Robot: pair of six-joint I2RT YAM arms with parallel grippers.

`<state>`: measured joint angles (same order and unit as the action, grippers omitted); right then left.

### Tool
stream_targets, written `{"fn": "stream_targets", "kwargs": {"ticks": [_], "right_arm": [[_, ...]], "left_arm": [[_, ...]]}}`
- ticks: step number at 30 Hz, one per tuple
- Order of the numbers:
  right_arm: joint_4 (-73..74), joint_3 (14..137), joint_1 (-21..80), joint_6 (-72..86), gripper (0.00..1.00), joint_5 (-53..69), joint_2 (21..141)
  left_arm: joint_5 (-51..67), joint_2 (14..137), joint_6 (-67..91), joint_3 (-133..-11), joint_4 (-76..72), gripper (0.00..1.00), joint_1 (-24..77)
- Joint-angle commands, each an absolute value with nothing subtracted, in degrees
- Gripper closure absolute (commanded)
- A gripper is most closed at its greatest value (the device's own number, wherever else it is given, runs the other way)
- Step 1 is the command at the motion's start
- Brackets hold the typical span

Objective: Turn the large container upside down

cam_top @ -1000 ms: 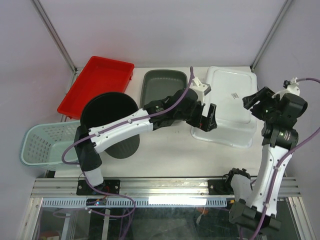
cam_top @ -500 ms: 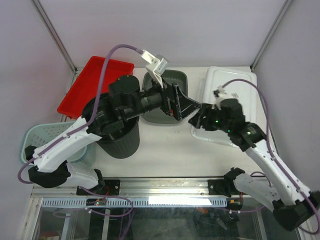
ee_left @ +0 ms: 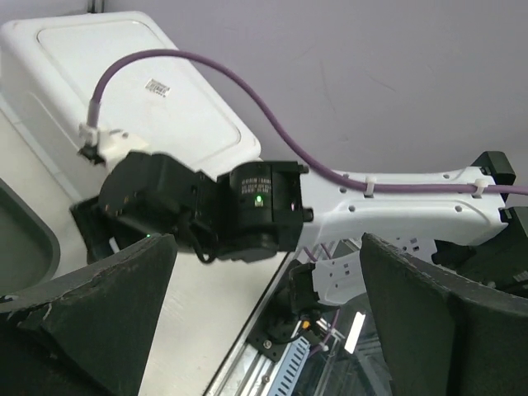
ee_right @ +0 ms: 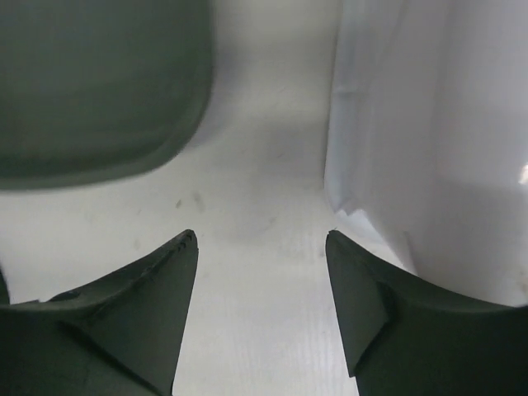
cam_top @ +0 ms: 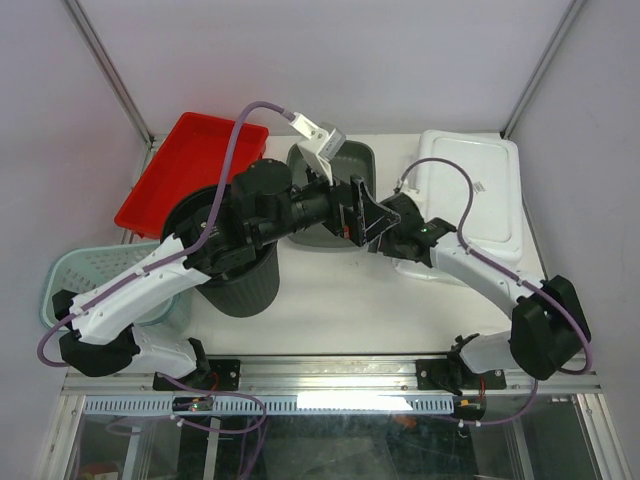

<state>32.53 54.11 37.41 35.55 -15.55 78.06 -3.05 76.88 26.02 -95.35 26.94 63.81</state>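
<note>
The large white container (cam_top: 470, 195) lies bottom-up at the right of the table; it also shows in the left wrist view (ee_left: 140, 91) and in the right wrist view (ee_right: 437, 140). My left gripper (cam_top: 370, 213) is open and empty, raised above the table middle, just left of the container. In its own view the left gripper (ee_left: 266, 239) looks at the right arm (ee_left: 247, 214). My right gripper (ee_right: 261, 234) is open and empty, low over bare table beside the container's left wall. From above, the right gripper (cam_top: 388, 238) is partly hidden under the left one.
A dark grey tray (cam_top: 330, 165) lies at the back centre and shows in the right wrist view (ee_right: 91, 82). A red tray (cam_top: 190, 165) is at the back left. A black bin (cam_top: 240, 285) stands under the left arm. A mint basket (cam_top: 85, 290) hangs off the left edge.
The left gripper left the container's left side and rose over the table middle. The right arm swung from the right edge to the container's left side, its gripper now low over the table.
</note>
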Motion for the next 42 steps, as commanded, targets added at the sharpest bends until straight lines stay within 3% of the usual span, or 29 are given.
{"fn": "stream_targets", "kwargs": {"ticks": [1,7,15,22,26,32,38,42], "right_arm": [[31.1,55.3,28.7,34.6,0.33,-24.4,76.5],[34.6,53.5,20.4,34.9,0.33,-27.7,68.9],[35.6,48.8,20.5,37.8,0.34,-21.8,55.8],[40.3,42.7,20.1,42.3,0.33,-28.7,45.6],[41.2,41.2,17.6,43.5,0.29,-31.5,46.0],[35.6,39.5,5.5,35.4,0.26,-22.1,47.5],[23.1,39.1,-2.4,25.4,0.36,-9.4,46.9],[19.7,43.1,-5.4,24.3,0.39,-6.8,54.2]], "left_arm": [[-3.8,75.7,24.2,-95.0,24.6,0.01,64.6],[-3.2,76.3,24.0,-95.1,24.6,0.01,64.5],[-1.8,79.3,24.3,-97.0,24.5,0.01,64.5],[-2.8,80.3,25.2,-96.4,24.5,0.01,64.6],[-3.0,80.7,25.9,-95.2,24.6,0.01,64.6],[-3.6,81.1,26.6,-92.4,24.5,0.01,64.6],[-5.3,84.4,25.2,-92.9,25.7,0.01,64.6],[-6.9,87.2,24.9,-95.2,27.8,0.01,64.5]]}}
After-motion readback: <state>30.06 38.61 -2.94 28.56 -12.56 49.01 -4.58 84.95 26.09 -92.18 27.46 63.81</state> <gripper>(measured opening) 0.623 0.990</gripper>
